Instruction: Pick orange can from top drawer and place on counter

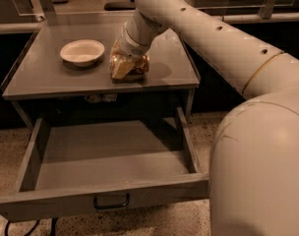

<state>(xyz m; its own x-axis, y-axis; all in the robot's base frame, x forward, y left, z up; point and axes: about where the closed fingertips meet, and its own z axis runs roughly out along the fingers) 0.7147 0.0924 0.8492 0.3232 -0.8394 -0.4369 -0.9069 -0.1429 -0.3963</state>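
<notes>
Place step, nearly done. Gripper (131, 63) releasing orange can (121, 69); can sits on counter (51, 77) nr front edge, mid, just right of white bowl (82, 52). Top drawer (110, 154) open. Next: lift straight up w/o tipping can.

readable text: none that I can make out | orange can (121, 69): surface shows me no legible print | gripper (132, 66): low on the worktop (41, 77), at the orange can, near the front edge
</notes>
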